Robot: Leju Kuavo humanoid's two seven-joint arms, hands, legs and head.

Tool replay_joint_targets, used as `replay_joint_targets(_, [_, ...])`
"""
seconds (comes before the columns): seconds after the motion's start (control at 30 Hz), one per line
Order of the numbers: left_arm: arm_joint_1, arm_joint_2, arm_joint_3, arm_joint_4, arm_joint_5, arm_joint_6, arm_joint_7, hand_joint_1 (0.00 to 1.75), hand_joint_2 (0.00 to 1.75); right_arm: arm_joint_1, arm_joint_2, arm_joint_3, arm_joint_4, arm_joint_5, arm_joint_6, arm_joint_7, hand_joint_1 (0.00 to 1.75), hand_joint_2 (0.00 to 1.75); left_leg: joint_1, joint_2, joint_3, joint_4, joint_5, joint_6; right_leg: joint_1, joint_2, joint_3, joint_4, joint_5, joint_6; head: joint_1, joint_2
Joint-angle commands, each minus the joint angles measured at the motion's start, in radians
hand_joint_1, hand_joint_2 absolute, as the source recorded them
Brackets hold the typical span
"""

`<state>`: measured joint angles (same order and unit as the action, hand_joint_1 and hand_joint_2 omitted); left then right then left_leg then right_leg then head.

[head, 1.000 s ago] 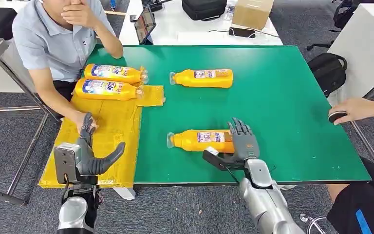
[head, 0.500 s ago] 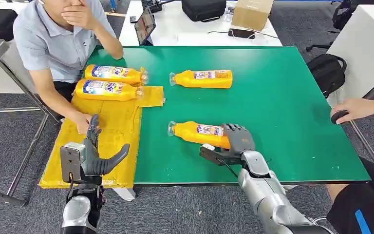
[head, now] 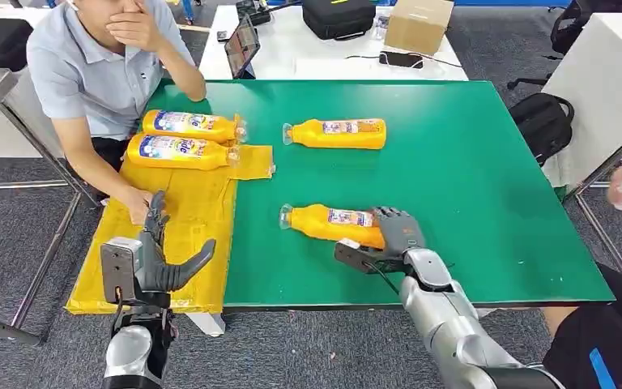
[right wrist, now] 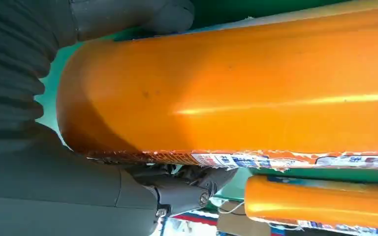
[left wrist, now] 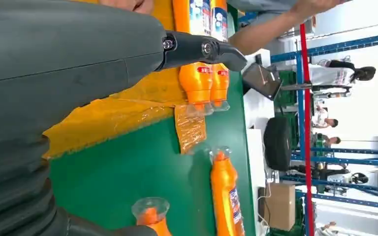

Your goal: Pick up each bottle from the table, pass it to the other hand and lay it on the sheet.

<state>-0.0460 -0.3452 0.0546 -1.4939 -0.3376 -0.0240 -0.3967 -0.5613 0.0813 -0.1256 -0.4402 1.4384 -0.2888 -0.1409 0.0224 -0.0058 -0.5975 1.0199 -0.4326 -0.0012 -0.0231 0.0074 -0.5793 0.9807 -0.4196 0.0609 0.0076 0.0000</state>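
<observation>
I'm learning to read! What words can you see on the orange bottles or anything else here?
None I can read for sure.
Bottles on the yellow sheet: blue labels, letters too blurred.
Bottle in the right hand: label print too small.
Far bottle on the table: label too small.
Cardboard box: no readable print.

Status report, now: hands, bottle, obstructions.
Right hand grips near bottle at its base, on the table. Left hand open over sheet. Person's hand rests on the sheet.
</observation>
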Motion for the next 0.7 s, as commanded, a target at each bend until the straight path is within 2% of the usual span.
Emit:
replay_joint_targets(0.03, [-0.085, -0.004, 0.0, 0.079, 0.032, -0.009, -0.004, 0.0, 1.75, 0.053, 0.116, -0.307, -0.099, -0.452, 0.165, -0.407, 1.75, 1.75, 0.001, -0.003, -0.001, -0.002, 0.002, 0.001, 0.002, -0.004, 0.0, -0.002, 0.001, -0.003, 0.0, 0.0])
replay_joint_targets(0.13, [-0.088, -0.004, -0.037, 0.143, 0.036, -0.056, 0.045, 0.0, 1.75, 0.122, 0.201, -0.243, -0.39, -0.648, 0.274, -0.492, 1.75, 1.75, 0.0, 0.003, -0.002, -0.001, 0.001, 0.001, 0.001, 0.002, 0.007, 0.0, 0.002, -0.003, 0.0, 0.0])
replay_joint_targets(0.2, [-0.076, -0.004, -0.08, 0.187, 0.011, -0.112, 0.01, 0.0, 1.75, 0.172, 0.244, -0.189, -0.56, -0.783, 0.347, -0.511, 1.75, 1.75, -0.001, 0.003, -0.003, 0.0, 0.001, 0.0, 0.0, 0.004, 0.006, 0.002, 0.002, -0.002, 0.0, 0.0])
replay_joint_targets(0.3, [-0.031, -0.004, -0.147, 0.16, 0.157, -0.24, -0.08, 0.0, 1.75, 0.265, 0.268, -0.037, -0.818, -0.965, 0.32, -0.509, 1.75, 1.75, -0.001, 0.0, -0.01, 0.0, 0.003, -0.001, 0.0, 0.002, 0.0, 0.004, 0.002, -0.001, 0.0, 0.0])
replay_joint_targets(0.37, [-0.032, -0.004, -0.165, 0.112, 0.191, -0.203, -0.097, 0.0, 1.75, 0.312, 0.268, 0.03, -0.944, -1.019, 0.288, -0.498, 1.75, 1.75, -0.001, -0.002, -0.014, 0.001, 0.003, 0.0, 0.0, 0.0, -0.003, 0.005, 0.001, -0.001, 0.0, 0.0])
replay_joint_targets(0.43, [-0.054, -0.004, -0.178, 0.105, 0.231, -0.194, -0.046, 0.0, 1.75, 0.351, 0.268, 0.08, -1.033, -1.029, 0.275, -0.489, 1.75, 1.75, 0.0, -0.001, -0.014, 0.001, 0.002, 0.001, 0.0, 0.001, -0.003, 0.005, 0.0, -0.001, 0.0, 0.0])
replay_joint_targets(0.53, [-0.058, -0.004, -0.208, 0.147, 0.297, -0.239, -0.043, 0.0, 1.75, 0.363, 0.268, 0.106, -1.016, -1.006, 0.289, -0.473, 1.75, 1.75, -0.001, 0.0, -0.017, 0.001, 0.003, 0.0, 0.0, 0.001, -0.005, 0.005, 0.0, -0.001, -0.001, 0.0])
replay_joint_targets(0.6, [-0.027, -0.004, -0.245, 0.145, 0.32, -0.333, -0.084, 0.0, 1.75, 0.345, 0.268, 0.132, -0.917, -0.96, 0.311, -0.469, 1.75, 1.75, -0.001, -0.001, -0.016, 0.0, 0.002, 0.0, 0.0, 0.0, -0.004, 0.004, 0.0, -0.002, 0.0, 0.0])
replay_joint_targets(0.7, [0.0, -0.004, -0.29, 0.121, 0.29, -0.345, -0.094, 0.0, 1.75, 0.335, 0.268, 0.176, -0.811, -0.918, 0.31, -0.481, 1.75, 1.75, 0.0, 0.002, -0.014, -0.002, 0.002, 0.0, 0.001, 0.003, -0.004, 0.001, 0.001, -0.003, 0.0, 0.0])
